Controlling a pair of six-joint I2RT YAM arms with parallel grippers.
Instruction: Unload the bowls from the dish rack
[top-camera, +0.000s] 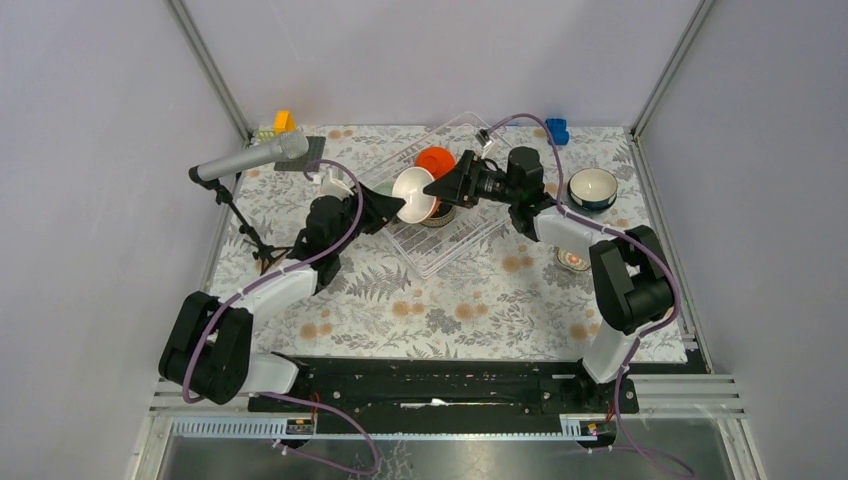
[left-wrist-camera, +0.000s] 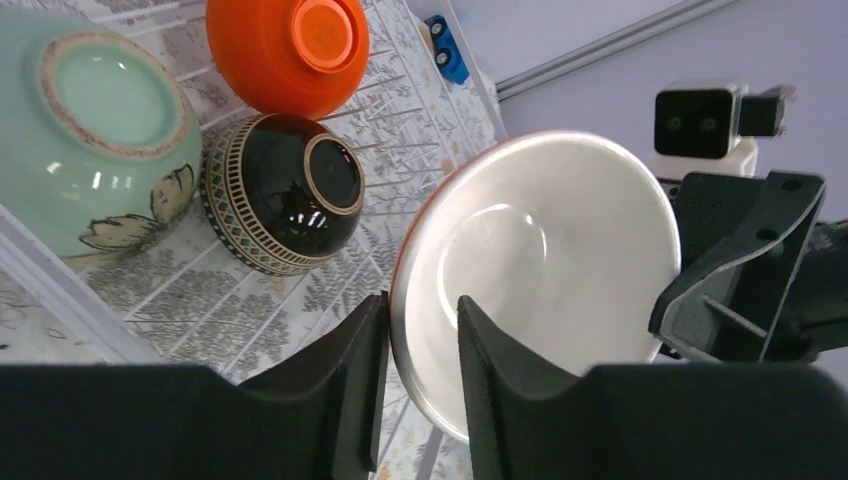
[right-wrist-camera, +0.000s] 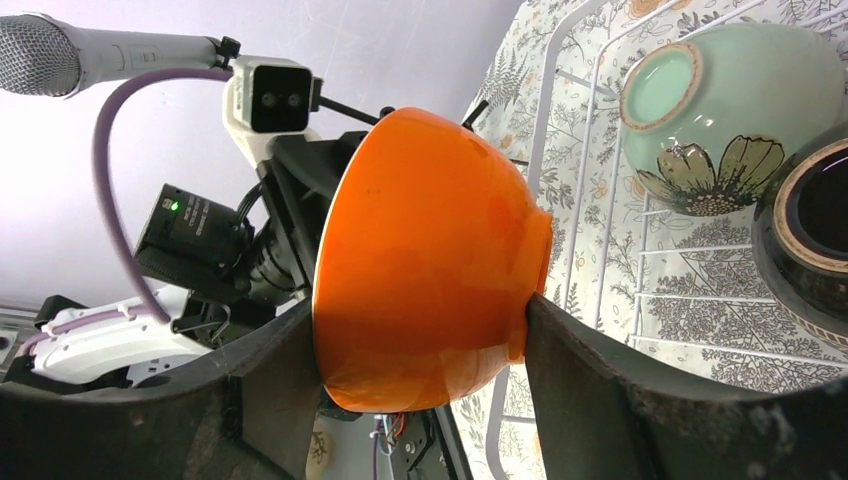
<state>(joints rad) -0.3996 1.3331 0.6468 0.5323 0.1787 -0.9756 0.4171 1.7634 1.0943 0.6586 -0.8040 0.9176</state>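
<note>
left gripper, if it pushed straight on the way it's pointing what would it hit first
The left gripper already straddles the rim of the orange bowl; straight beyond it sits the right gripper, likely the next thing met, though depth is unclear.

The flower-patterned table (top-camera: 450, 300) carries the wire dish rack (top-camera: 455, 245) at 12 o'clock, a blue-and-white bowl (top-camera: 592, 188) at 2, a blue block (top-camera: 556, 130) at 1, an orange block (top-camera: 284, 121) at 11 and a microphone stand (top-camera: 262, 252) at 9.

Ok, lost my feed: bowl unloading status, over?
Left gripper pinching rim of orange, white-lined round bowl; right gripper clamped around its body. Held above clear wire dish rack. Three bowls left in it.
</note>
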